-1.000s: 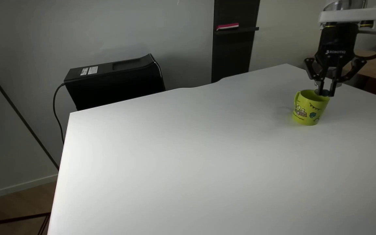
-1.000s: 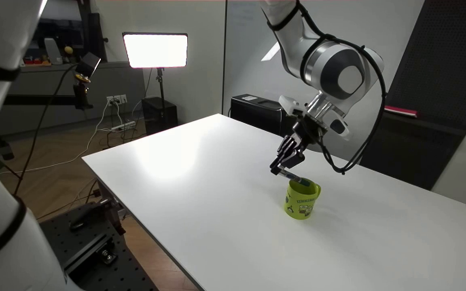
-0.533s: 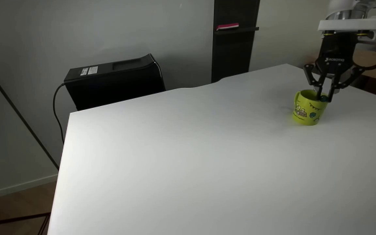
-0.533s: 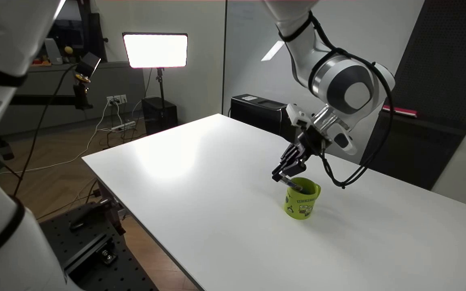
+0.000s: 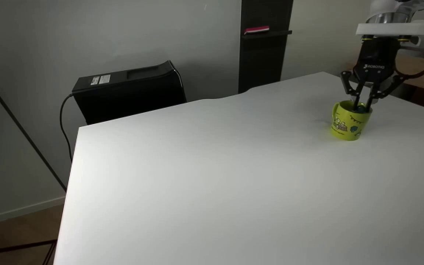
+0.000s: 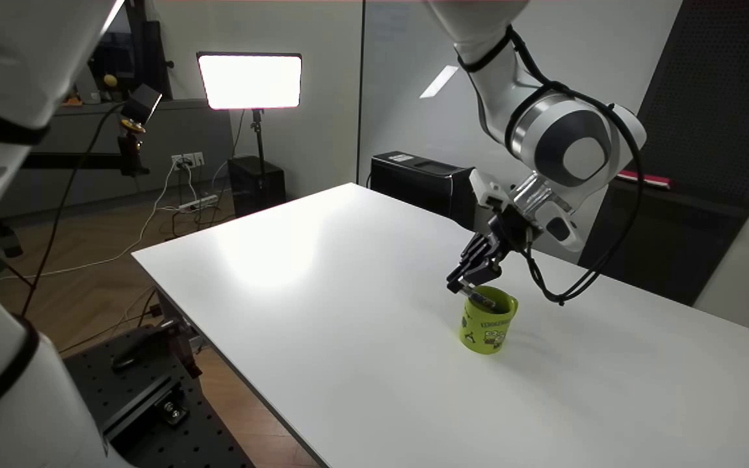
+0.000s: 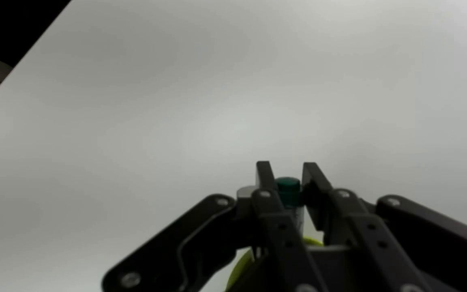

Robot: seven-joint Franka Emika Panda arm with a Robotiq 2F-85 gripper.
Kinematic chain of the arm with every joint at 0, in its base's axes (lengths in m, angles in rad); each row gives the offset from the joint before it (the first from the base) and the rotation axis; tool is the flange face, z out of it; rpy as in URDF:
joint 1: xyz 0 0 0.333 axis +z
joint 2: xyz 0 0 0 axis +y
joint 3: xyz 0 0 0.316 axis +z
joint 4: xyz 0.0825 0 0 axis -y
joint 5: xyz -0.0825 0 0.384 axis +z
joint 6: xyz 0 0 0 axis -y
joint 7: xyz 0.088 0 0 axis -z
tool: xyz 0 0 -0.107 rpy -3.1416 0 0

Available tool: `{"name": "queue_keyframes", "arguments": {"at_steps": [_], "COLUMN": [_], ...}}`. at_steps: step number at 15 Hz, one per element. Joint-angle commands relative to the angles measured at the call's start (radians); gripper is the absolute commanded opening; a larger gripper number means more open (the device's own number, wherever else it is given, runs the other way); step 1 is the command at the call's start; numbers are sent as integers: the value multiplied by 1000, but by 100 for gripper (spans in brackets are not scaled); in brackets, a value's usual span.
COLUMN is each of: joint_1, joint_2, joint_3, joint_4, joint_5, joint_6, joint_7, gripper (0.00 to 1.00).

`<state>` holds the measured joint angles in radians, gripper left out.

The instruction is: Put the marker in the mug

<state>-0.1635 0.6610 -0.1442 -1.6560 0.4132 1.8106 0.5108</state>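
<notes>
The yellow-green mug (image 5: 349, 129) stands upright on the white table in both exterior views (image 6: 482, 331). In the wrist view its rim (image 7: 239, 268) shows partly behind the fingers. My gripper (image 5: 361, 109) is at the mug's rim, its fingers closed round the marker. The marker (image 6: 480, 298) is tilted, and its lower end reaches inside the mug's opening. In the wrist view the marker's dark green end (image 7: 289, 190) sits between the fingertips, with a greyish body below it. The marker's far tip is hidden inside the mug.
The white table (image 5: 212, 184) spreads widely round the mug. A black box-shaped device (image 5: 131, 92) stands beyond the table edge. A bright light panel (image 6: 249, 81) and a camera mount (image 6: 134, 133) stand off the table. Cables hang from the arm (image 6: 563, 136).
My gripper has come down, then shifted slightly sideways, with the marker's lower end going further into the mug. The mug has moved slightly in the last half second. The finger gap looks unchanged.
</notes>
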Motion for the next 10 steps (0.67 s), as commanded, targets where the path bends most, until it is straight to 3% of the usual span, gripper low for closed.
{"name": "queue_keyframes", "arguments": {"at_steps": [1,2,3,4,5,10], "joint_1": [2,3,4,5,5,11], "joint_2": [14,14,13,13,12,8], "joint_3": [-3,-3,-3,-2,-1,0], "joint_4": [46,48,49,50,50,47], "joint_5": [3,0,-3,-5,-5,-12], "joint_6": [-1,-2,-4,-7,-7,-8], "joint_7": [19,16,15,12,12,5], "gripper": [6,6,21,48,49,81]}}
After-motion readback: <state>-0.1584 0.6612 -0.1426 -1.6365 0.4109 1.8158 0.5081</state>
